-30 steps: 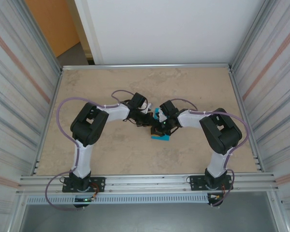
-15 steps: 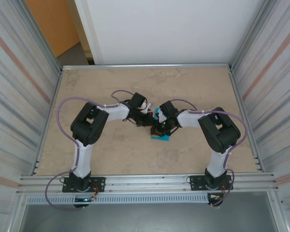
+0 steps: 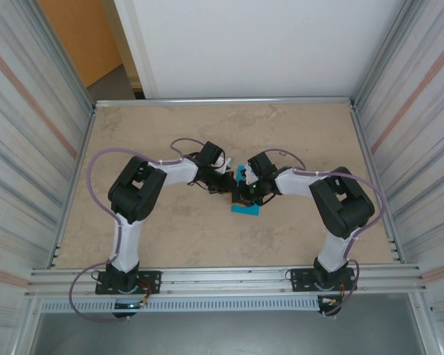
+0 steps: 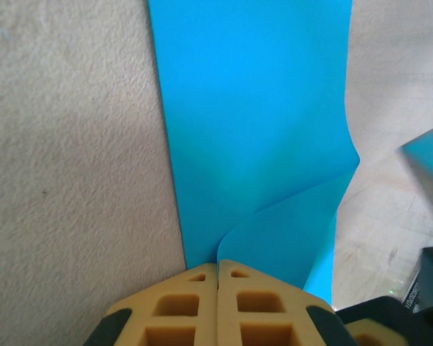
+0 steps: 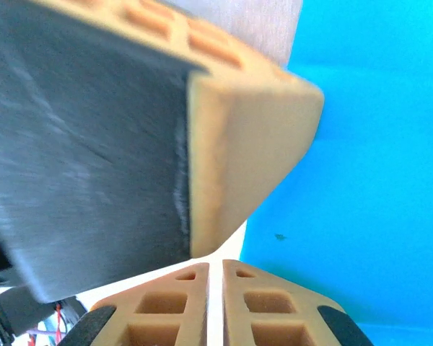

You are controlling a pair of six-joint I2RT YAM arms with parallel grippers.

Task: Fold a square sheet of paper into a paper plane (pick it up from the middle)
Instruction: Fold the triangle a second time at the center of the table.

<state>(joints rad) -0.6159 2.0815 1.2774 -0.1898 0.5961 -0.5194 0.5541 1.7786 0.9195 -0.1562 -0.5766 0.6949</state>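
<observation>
You have nudged the right end effector (image 5: 215, 264), barely parted and empty, along the teal-blue paper sheet (image 4: 252, 122); the left end effector (image 4: 218, 265) stays shut, pinning the crease.

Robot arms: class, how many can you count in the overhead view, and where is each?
2. The left white-and-black robot arm stands left of centre, the right arm right of centre; both reach inward over the teal-blue paper sheet.

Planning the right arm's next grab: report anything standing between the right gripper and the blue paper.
The left gripper's finger stands just ahead of the right gripper, on the left; the square sheet of paper lies unblocked beside it.
</observation>
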